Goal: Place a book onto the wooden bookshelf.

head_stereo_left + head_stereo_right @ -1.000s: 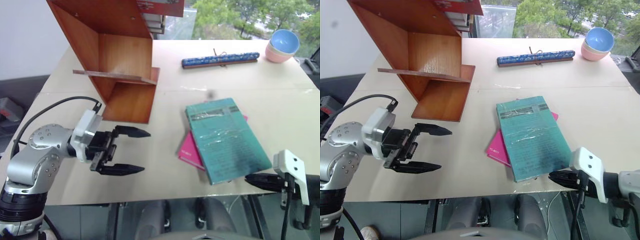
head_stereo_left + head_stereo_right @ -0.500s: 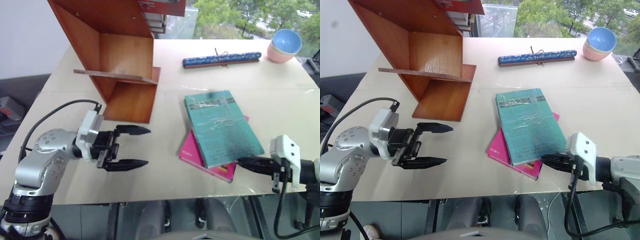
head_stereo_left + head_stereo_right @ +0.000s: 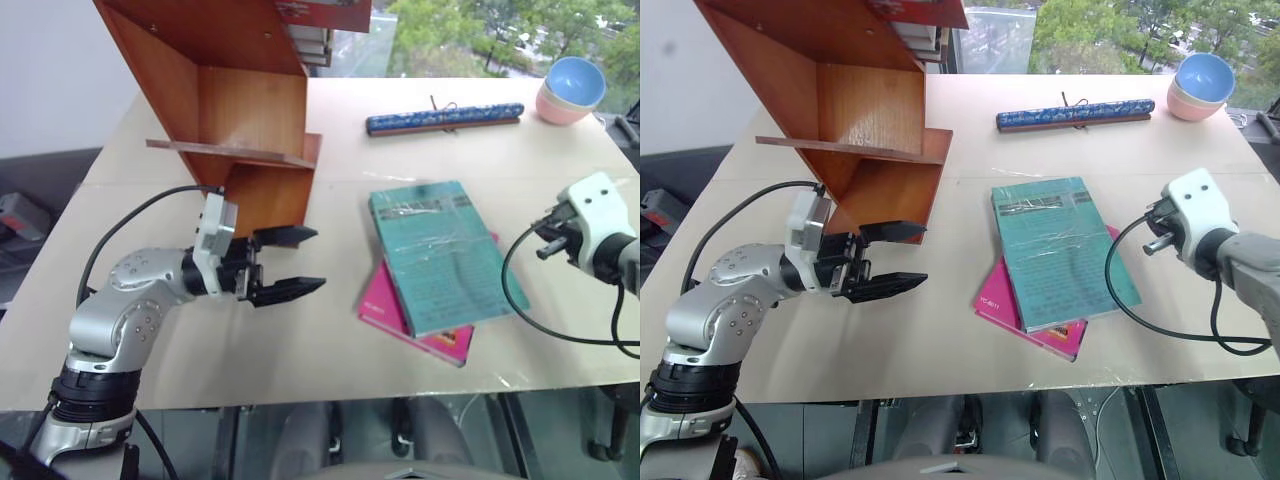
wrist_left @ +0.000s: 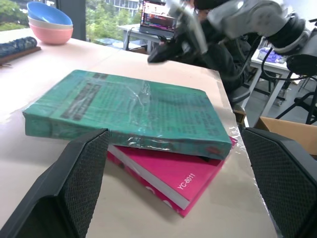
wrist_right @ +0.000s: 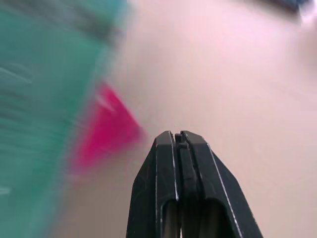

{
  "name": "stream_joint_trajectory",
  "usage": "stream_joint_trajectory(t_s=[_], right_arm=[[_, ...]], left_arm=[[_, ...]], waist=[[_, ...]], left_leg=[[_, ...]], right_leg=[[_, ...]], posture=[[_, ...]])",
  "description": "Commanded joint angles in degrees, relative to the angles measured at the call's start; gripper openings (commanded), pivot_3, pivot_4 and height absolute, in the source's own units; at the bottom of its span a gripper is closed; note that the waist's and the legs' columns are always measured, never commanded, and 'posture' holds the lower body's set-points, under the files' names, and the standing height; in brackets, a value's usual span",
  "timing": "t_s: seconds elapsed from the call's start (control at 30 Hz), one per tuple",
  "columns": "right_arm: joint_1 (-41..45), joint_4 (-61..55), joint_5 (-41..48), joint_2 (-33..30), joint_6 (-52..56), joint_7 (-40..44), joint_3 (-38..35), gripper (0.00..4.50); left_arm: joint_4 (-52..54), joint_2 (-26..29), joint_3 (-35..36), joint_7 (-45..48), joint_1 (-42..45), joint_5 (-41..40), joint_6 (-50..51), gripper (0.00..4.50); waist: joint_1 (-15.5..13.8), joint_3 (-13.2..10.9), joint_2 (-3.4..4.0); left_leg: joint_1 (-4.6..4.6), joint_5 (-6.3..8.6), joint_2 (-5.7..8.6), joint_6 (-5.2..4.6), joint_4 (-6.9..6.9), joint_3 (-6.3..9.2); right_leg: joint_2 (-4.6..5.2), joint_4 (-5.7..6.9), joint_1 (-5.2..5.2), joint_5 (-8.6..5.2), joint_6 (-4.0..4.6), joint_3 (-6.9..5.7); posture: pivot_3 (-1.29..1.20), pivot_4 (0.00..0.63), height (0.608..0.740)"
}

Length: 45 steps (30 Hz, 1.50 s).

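Observation:
The book, teal-green in glossy wrap, lies flat on the table, resting askew on a smaller pink book. The wooden bookshelf stands at the back left, its thin shelf board bare. My left gripper is open just in front of the shelf's base and points toward the book's left edge, a hand's width short of it. In the left wrist view, its fingers frame the book's spine. My right gripper is shut and empty, raised off the table to the right of the book.
A long blue patterned box lies at the back of the table. A blue bowl stacked on a pink one stands in the back right corner. More books rest on top of the shelf unit.
The book slid away from the near table edge, uncovering the pink book's near corner. My right gripper then lifted away to the book's right. My left gripper moved right, toward the book.

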<state>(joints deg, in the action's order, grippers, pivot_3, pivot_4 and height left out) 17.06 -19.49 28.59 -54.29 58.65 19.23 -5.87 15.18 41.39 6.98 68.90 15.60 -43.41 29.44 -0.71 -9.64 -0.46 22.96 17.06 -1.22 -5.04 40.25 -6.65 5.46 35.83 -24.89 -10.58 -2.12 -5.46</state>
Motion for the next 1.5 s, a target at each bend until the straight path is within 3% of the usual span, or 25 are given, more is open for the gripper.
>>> stream_joint_trajectory(t_s=[0.03,0.63,0.83,0.93,1.1,1.2,1.33,1.5], right_arm=[[2.8,-1.0,-0.8,1.8,-0.1,1.8,2.0,0.12],[6.0,-6.2,-1.2,10.9,1.0,5.3,7.3,0.12],[-1.2,-10.1,-2.5,8.4,-9.8,9.7,-1.0,0.12],[-8.4,-14.1,0.7,5.4,-11.6,15.3,-8.9,0.93],[-21.7,-25.6,9.2,4.9,-11.2,23.1,-26.2,3.30],[-26.5,-30.7,15.3,5.7,-9.8,24.5,-32.8,4.33],[-30.6,-36.8,20.6,7.1,-11.5,23.1,-37.6,4.48],[-29.8,-40.5,28.9,7.2,-14.1,15.4,-36.8,4.48]], left_arm=[[1.7,1.3,2.3,-0.1,-0.4,-1.2,0.2,4.50],[2.8,3.0,3.4,-2.2,-3.3,-0.2,0.8,4.50],[2.4,3.2,3.0,-6.6,-2.9,-0.6,5.6,4.50],[0.4,2.0,2.3,-11.0,-0.1,-2.7,12.3,4.50],[-11.5,-2.0,2.4,-21.4,12.6,-11.2,36.2,4.50],[-22.7,-5.2,3.4,-26.2,20.3,-12.0,46.8,4.50],[-36.4,-9.3,5.4,-29.4,29.1,-11.2,54.7,4.50],[-50.0,-14.6,4.6,-30.9,36.7,-6.5,55.0,4.50]], waist=[[0.2,0.0,0.02],[0.1,0.0,0.06],[-0.2,0.0,0.07],[-0.2,-0.1,0.07],[-0.4,0.0,0.04],[-0.1,0.0,-0.02],[0.2,0.0,-0.11],[-0.1,-0.1,-0.17]], left_leg=[[0.01,0.00,0.00,0.00,-0.02,-0.01],[-0.04,0.01,-0.04,0.02,0.00,-0.01],[-0.02,0.01,-0.03,0.02,-0.01,0.02],[0.00,0.01,-0.01,0.02,-0.01,0.04],[-0.11,-0.01,-0.05,0.03,0.01,0.18],[-0.15,-0.02,-0.04,0.02,0.07,0.16],[-0.23,-0.02,-0.05,0.02,0.08,0.11],[-0.20,-0.02,-0.03,0.03,0.08,0.10]], right_leg=[[-0.02,-0.02,0.00,-0.03,-0.05,0.00],[-0.07,0.00,0.03,-0.05,-0.08,0.03],[-0.06,-0.01,0.03,-0.07,-0.11,0.01],[-0.05,-0.04,0.04,-0.11,-0.18,0.00],[-0.12,0.00,0.19,-0.20,-0.33,-0.07],[-0.13,0.04,0.22,-0.20,-0.38,-0.01],[-0.17,0.07,0.24,-0.20,-0.38,0.08],[-0.17,0.06,0.23,-0.19,-0.38,0.06]], posture=[[0.00,0.150,0.738],[0.00,0.150,0.738],[0.00,0.150,0.738],[0.00,0.150,0.738],[0.00,0.150,0.738],[0.00,0.150,0.738],[0.00,0.150,0.738],[0.00,0.150,0.738]])
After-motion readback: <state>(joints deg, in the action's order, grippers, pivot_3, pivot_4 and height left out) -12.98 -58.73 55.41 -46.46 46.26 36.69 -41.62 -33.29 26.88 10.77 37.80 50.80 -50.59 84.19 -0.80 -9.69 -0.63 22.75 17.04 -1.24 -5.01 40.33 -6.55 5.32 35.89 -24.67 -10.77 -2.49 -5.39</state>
